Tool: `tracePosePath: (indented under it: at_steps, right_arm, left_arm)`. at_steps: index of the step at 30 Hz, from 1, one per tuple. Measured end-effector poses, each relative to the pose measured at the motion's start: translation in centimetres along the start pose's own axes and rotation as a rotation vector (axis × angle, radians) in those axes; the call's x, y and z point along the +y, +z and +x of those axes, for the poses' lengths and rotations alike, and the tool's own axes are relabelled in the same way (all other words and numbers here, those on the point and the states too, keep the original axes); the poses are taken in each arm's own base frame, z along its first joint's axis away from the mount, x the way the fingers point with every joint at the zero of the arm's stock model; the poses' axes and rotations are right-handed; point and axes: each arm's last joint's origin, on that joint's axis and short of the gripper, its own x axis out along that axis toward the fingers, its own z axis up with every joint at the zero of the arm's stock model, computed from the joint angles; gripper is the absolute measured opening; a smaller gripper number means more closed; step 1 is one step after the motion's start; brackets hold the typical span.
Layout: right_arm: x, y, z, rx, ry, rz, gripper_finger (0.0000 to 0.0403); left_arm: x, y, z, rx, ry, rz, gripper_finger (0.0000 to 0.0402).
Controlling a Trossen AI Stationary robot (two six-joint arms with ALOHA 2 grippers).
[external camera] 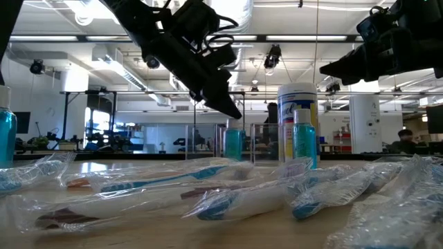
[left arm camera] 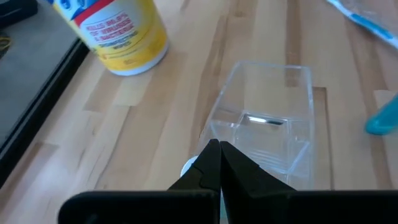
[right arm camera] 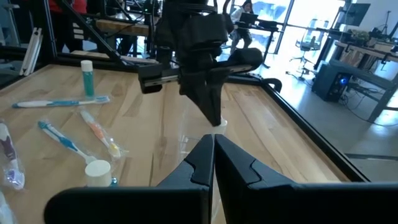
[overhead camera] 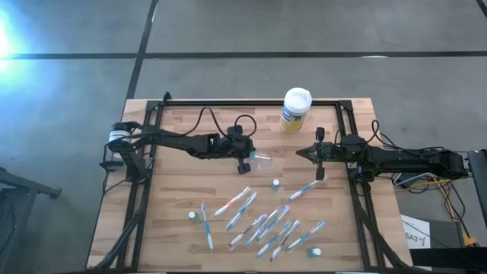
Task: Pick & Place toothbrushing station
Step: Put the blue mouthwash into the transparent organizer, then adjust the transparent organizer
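Note:
The clear plastic holder [overhead camera: 262,160] stands upright on the table's middle, its open top showing in the left wrist view [left arm camera: 264,124]; it holds a small teal bottle. My left gripper [overhead camera: 248,161] is shut, its tips [left arm camera: 219,149] just over the holder's left rim; in the low view [external camera: 232,111] they stand a little above the holder [external camera: 266,145]. My right gripper [overhead camera: 304,153] is shut and empty, in the air to the holder's right. Several wrapped toothbrushes [overhead camera: 251,217] and small white-capped teal bottles lie on the table's near half.
A white-lidded canister with a yellow-blue label [overhead camera: 295,109] stands at the far edge, behind the holder. A wrapped toothbrush [overhead camera: 304,189] lies below my right gripper. A black frame rail [overhead camera: 251,103] runs along the table's far and side edges.

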Motion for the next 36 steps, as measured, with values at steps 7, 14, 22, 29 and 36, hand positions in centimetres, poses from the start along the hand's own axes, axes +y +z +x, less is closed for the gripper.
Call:
tracePosePath:
  at_steps: [7, 14, 22, 29, 36]
  right_arm:
    - [0.0, 0.0, 0.0, 0.001, 0.000, 0.000, 0.0008]
    - [0.0, 0.0, 0.0, 0.001, 0.000, 0.000, 0.0008]
    - [0.0, 0.0, 0.0, 0.003, 0.000, 0.000, 0.0008]
    - [0.0, 0.0, 0.0, 0.004, 0.001, 0.004, 0.0008]
    - [0.0, 0.0, 0.0, 0.003, 0.001, 0.004, 0.0008]
  left_arm:
    - [0.0, -0.2, 0.0, 0.021, 0.009, -0.006, 0.0001]
    - [0.0, -0.3, 0.0, 0.026, 0.008, 0.001, 0.0002]
    - [0.0, -0.1, -0.1, 0.009, 0.008, 0.008, 0.0010]
    - [0.1, 0.2, -0.5, 0.007, 0.007, 0.009, 0.0026]
    - [0.4, 0.8, -1.3, -0.021, 0.008, 0.005, 0.0029]
